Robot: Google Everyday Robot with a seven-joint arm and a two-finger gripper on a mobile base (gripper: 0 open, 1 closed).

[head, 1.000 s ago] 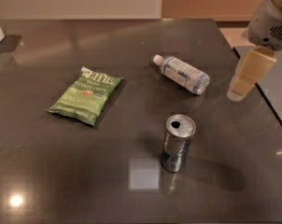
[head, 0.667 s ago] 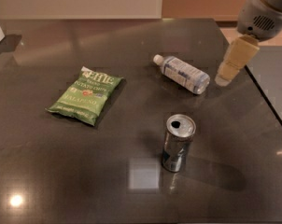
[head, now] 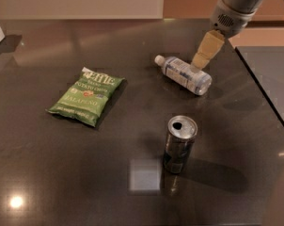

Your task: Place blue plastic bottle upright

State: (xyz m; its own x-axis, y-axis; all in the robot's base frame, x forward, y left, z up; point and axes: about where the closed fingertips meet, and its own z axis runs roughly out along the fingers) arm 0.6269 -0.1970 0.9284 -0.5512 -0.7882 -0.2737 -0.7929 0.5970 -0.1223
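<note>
- Blue plastic bottle (head: 180, 72) lies on its side on the dark table (head: 43, 168), cap pointing left.
- We see the gripper (head: 198, 64) right over its body; its opening we cannot tell.
- Silver can (head: 180, 144) stands upright nearer us.

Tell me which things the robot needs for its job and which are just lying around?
For the job: blue plastic bottle, lying on its side; gripper, close over it.
Just lying about: green chip bag; silver can, standing.
</note>
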